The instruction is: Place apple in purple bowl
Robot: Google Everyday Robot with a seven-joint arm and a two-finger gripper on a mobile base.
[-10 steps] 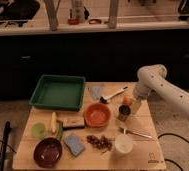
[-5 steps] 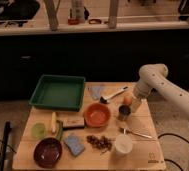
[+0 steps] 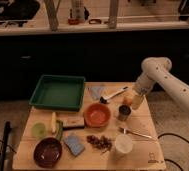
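The white arm point(image 3: 163, 77) is angling down from its elbow over the desk's point(image 3: 150, 152) right side, the gripper point(image 3: 137, 99) hanging just beside the apple point(image 3: 128, 100), its closure indeterminate, well apart from the purple bowl point(image 3: 48, 152) at front left.

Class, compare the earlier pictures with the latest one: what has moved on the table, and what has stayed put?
Nothing has visibly moved. The claw stays raised over the right side of the table, right beside the apple; whether it touches it cannot be told. The purple bowl stays at the near left corner, away from the apple.
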